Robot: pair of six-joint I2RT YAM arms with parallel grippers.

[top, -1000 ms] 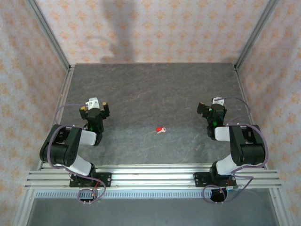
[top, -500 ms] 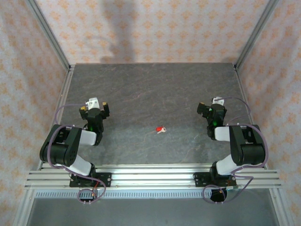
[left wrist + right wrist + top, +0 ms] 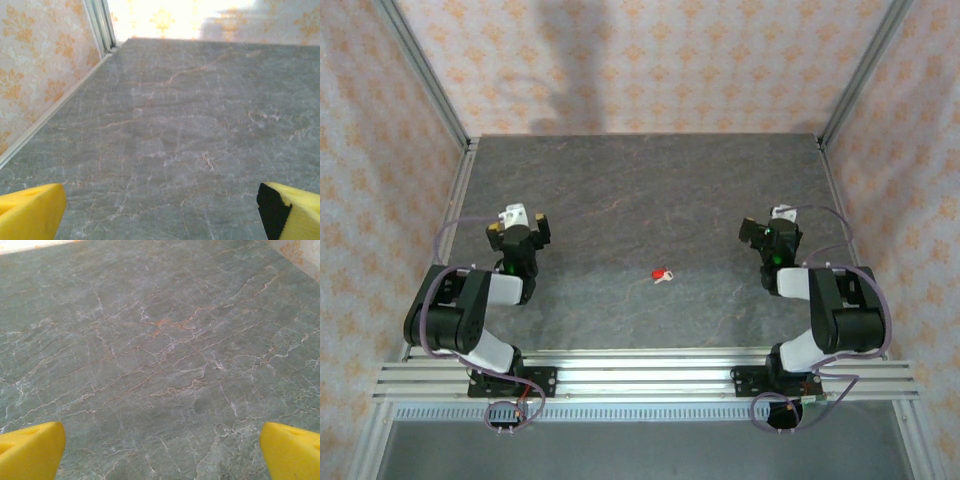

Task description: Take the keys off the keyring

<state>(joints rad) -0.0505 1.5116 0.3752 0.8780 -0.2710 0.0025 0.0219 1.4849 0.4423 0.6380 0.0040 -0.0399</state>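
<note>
- Left wrist view: the left gripper's (image 3: 519, 226) yellow fingers (image 3: 31, 212) are spread wide over bare tabletop and hold nothing.
- The right gripper (image 3: 769, 232) is just as wide apart and empty, its yellow fingers (image 3: 292, 452) cut off at the frame corners.
- A small red-headed key bunch (image 3: 663, 275) lies between the 2 arms on the grey marbled tabletop (image 3: 640, 190), well apart from both; its ring is too small to make out.
- Open surface runs to the far patterned wall (image 3: 650, 60).

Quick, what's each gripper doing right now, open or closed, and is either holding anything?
Left gripper: open, holding nothing.
Right gripper: open, holding nothing.
</note>
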